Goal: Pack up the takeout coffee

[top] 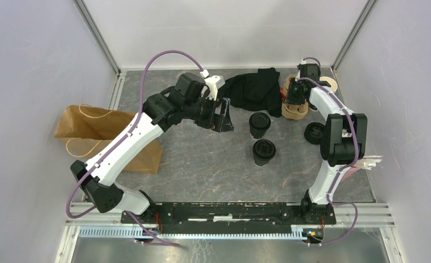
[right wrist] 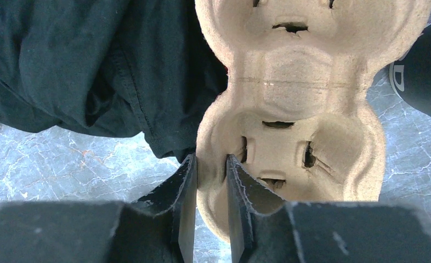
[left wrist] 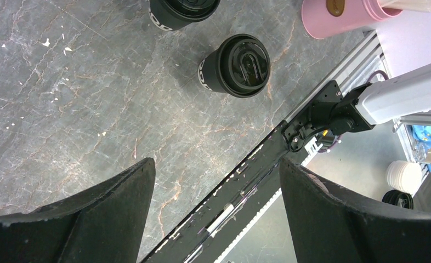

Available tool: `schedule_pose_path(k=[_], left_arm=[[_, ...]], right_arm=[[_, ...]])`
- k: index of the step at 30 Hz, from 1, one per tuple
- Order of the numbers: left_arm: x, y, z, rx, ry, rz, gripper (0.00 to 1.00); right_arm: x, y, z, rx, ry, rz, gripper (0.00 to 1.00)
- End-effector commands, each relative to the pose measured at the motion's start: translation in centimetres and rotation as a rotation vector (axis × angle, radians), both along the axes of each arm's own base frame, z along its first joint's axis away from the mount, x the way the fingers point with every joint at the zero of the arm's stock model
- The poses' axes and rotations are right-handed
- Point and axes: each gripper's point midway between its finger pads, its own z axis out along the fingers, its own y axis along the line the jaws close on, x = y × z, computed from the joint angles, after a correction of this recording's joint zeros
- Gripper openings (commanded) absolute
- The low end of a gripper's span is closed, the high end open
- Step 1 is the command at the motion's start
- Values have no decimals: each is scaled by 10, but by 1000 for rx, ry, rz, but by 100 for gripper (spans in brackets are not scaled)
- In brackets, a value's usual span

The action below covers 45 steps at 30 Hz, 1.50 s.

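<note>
Two takeout coffee cups, black with black sip lids, stand mid-table: one [top: 259, 125] farther back, one [top: 264, 152] nearer. The left wrist view shows the nearer cup [left wrist: 238, 66] whole and the other [left wrist: 183, 11] cut off by the top edge. My left gripper [top: 222, 115] hangs left of the cups, open and empty [left wrist: 216, 170]. My right gripper [top: 293, 101] is at the back right over a beige pulp cup carrier [top: 296, 112]. Its fingers [right wrist: 210, 164] pinch the left rim of the carrier [right wrist: 290, 87], one outside and one inside a cup well.
A black cloth [top: 254, 87] lies just left of the carrier and touches it [right wrist: 92, 66]. A brown paper bag [top: 101, 134] stands upright at the left. A loose black lid [top: 315, 132] sits right of the cups. A pink container [left wrist: 339, 13] lies by the right edge.
</note>
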Motion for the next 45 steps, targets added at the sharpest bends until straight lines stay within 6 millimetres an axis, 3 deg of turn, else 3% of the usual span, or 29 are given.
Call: schedule_pose_path(k=[1, 13, 17, 21, 25, 29, 34, 38, 41, 45], left_arm=[[1, -3, 16, -7, -77, -64, 89], [0, -5, 15, -10, -69, -68, 89], [1, -5, 18, -16, -69, -56, 89], [6, -6, 26, -27, -73, -24, 89], [16, -11, 47, -66, -78, 15, 89], [35, -10, 76, -145, -68, 100, 89], [69, 23, 120, -299, -5, 269, 84], [86, 37, 141, -469, 104, 298, 80], [92, 31, 135, -518, 176, 257, 78], [92, 19, 112, -521, 289, 200, 72]], right_arm=[[10, 1, 47, -8, -104, 27, 19], [-2, -9, 64, -154, -96, 33, 5], [-1, 1, 86, -211, -128, 77, 3], [-10, 24, 116, -258, -197, 183, 0], [-36, 53, 147, -302, -297, 316, 0], [-82, 95, 177, -256, -451, 533, 0], [-151, 144, 185, -194, -620, 817, 0], [-188, 161, 186, -155, -708, 951, 0], [-206, 175, 178, -121, -713, 1063, 0], [-218, 186, 175, -104, -710, 1135, 0]])
